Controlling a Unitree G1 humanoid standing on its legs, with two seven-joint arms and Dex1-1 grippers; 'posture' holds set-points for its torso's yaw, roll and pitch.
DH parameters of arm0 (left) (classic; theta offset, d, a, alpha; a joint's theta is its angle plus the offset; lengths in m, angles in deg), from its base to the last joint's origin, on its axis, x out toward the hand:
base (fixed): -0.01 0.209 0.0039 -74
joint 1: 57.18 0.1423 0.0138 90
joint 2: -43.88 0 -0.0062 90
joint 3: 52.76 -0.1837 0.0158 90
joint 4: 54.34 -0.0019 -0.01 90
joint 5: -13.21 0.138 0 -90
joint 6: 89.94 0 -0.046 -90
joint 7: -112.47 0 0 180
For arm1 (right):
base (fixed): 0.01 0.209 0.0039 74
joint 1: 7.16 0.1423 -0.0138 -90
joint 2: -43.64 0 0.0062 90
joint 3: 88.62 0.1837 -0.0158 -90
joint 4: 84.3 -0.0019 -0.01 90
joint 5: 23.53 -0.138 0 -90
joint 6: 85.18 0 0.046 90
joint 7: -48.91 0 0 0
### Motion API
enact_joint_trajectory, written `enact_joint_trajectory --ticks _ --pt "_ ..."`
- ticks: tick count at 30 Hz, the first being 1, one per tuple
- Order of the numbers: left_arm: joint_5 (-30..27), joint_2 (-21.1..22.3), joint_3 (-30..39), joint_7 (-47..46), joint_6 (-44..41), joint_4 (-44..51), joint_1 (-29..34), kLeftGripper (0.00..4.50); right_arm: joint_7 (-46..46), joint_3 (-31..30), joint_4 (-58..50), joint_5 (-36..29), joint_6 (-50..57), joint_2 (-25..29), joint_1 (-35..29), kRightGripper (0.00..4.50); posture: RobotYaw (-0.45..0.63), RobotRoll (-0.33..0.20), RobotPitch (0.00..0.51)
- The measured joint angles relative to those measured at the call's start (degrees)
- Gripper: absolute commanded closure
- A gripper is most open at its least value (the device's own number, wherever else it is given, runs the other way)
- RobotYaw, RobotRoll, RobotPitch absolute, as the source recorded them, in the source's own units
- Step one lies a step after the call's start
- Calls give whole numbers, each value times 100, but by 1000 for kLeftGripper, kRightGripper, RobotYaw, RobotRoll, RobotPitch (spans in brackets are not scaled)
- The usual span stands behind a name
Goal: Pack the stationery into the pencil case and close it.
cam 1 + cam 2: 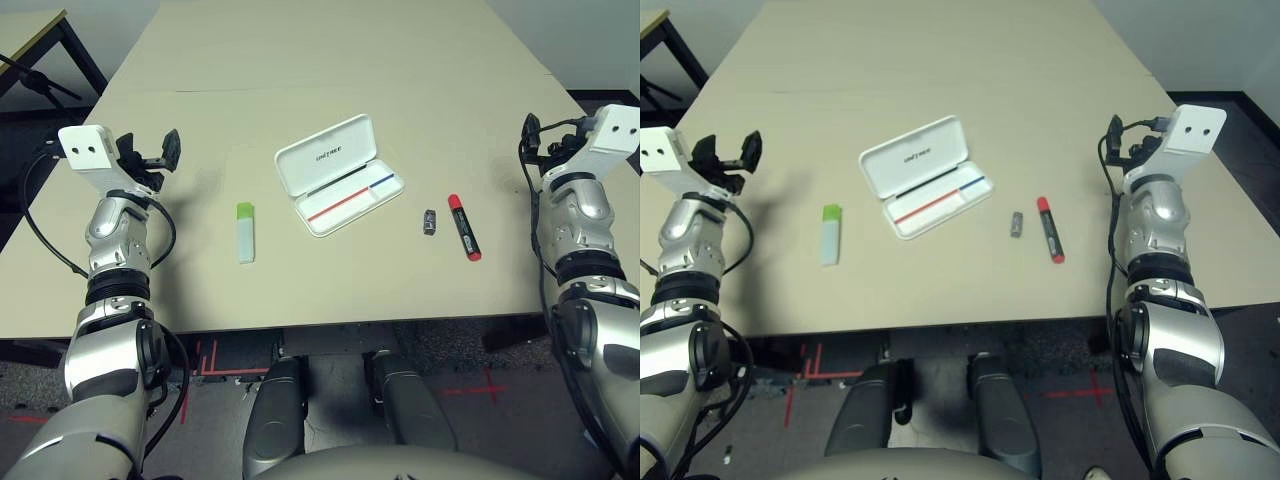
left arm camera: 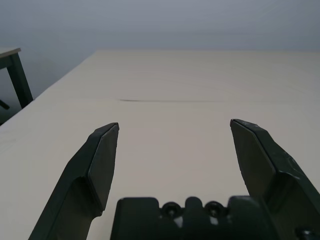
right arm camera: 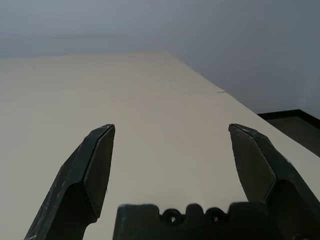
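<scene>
Your white pencil case [image 1: 339, 173] lies open near the middle of the beige table [image 1: 330, 60], set at a slant, with its lid tipped back toward the far left and the thin red and blue pencil showing inside the tray. Nothing else lies in it yet. To its left, well apart, you have the pale bar with a green end [image 1: 245, 232] lying flat, green end pointing away from you. To the right of the case sits the small dark grey metallic piece [image 1: 429, 222], and just beside that, further right, the black marker with red ends [image 1: 464, 227], lying lengthwise from far to near.

Your left gripper [image 2: 174, 131] is raised over the left side of the table, well clear of the bar, its fingers [image 2: 102, 160] spread wide with nothing between them. Your right gripper [image 3: 171, 133] is up at the far right edge, away from the marker, likewise spread and empty.
</scene>
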Motion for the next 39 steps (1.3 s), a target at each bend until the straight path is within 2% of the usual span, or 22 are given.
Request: enact_joint_trajectory --ticks 3,9,17,22,31,39 --pt "15 1 -50 63 -9 148 64 24 263 -54 -9 5 44 75 1 0 -40 0 151" --pt "20 6 -82 224 -186 646 339 24 1505 -468 -387 27 669 396 -6 0 -48 0 154" --pt "22 11 -226 443 -509 1310 522 24 3412 -1377 -1333 269 1735 983 -362 0 -48 0 160" --pt "20 11 -320 601 -833 1753 617 24 4166 -1698 -1748 368 2209 1290 -463 0 -35 0 165" --pt "-5 56 -583 878 -1701 3114 1046 24 4862 -2047 -2062 528 2651 1517 -533 0 5 0 170" --pt "-204 593 -1104 1376 -3223 5164 1673 24 4887 -2198 -1958 697 2647 1450 -411 0 45 0 172"
